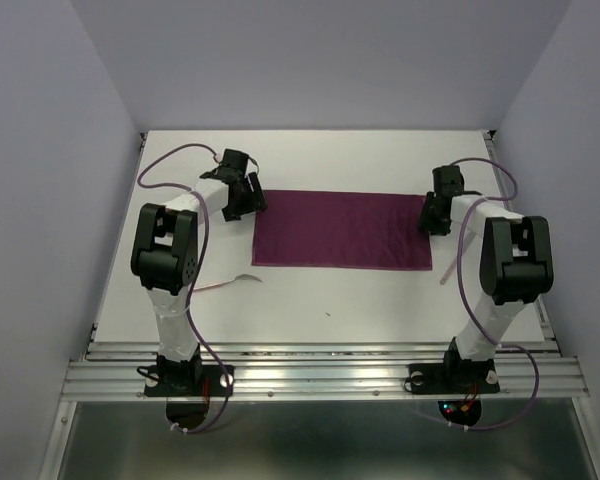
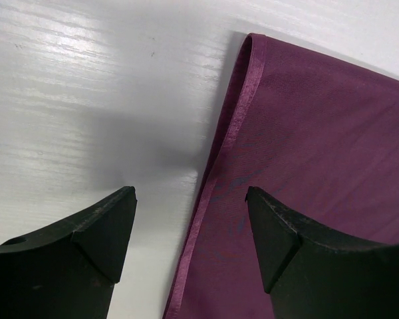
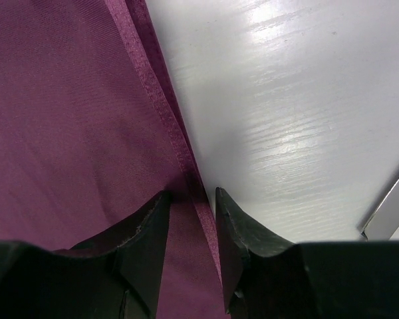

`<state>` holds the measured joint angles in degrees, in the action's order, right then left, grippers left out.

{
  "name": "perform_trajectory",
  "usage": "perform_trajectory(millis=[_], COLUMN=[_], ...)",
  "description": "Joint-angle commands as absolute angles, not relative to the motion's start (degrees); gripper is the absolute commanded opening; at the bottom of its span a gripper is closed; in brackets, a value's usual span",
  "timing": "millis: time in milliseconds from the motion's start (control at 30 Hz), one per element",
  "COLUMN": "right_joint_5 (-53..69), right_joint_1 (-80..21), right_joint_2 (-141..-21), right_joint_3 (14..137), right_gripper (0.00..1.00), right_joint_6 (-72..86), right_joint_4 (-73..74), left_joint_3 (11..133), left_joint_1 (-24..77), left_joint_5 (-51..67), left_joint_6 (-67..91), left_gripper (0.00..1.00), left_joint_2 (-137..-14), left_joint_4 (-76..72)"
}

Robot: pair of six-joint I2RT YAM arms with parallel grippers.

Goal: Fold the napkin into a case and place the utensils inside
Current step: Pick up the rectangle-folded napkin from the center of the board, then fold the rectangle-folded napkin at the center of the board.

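The burgundy napkin lies flat on the white table as a wide rectangle. My left gripper is at its far left corner. In the left wrist view the left gripper is open and straddles the napkin's hemmed left edge. My right gripper is at the right edge. In the right wrist view its jaws stand narrowly apart, with the napkin's hem between them. One pale utensil lies near the left arm. The other utensil lies by the napkin's near right corner.
A metal rail runs along the table's near edge in front of both arm bases. Lavender walls enclose the table at the back and on both sides. A purple cable loops from the left arm over the far left of the table.
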<state>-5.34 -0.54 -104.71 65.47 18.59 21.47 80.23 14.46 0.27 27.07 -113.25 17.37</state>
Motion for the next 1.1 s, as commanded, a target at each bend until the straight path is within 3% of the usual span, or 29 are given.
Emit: perform_trajectory(millis=[0, 133, 367, 1067], right_joint_5=[-6.0, -6.1, -6.4, -3.3], right_joint_1=[-2.0, -2.5, -2.5, -3.1], right_joint_2=[-107.1, -108.5, -107.8, -92.0], right_joint_3=[64.5, 64.1, 64.0, 64.6], right_gripper=[0.39, 0.3, 0.01, 0.01], right_joint_6=[18.0, 18.4, 18.9, 22.2], right_joint_4=[23.3, 22.9, 22.1, 24.8], left_joint_3=[79.3, 78.3, 77.4, 73.3], left_joint_1=[14.2, 14.1, 13.9, 18.5], left_joint_5=[-0.7, -2.1, -3.0, 4.0], left_joint_6=[27.7, 28.1, 28.2, 30.3], left_gripper=[0.79, 0.79, 0.79, 0.79], left_joint_2=[-110.6, -110.3, -110.4, -113.5], left_joint_4=[16.3, 15.9, 15.8, 10.9])
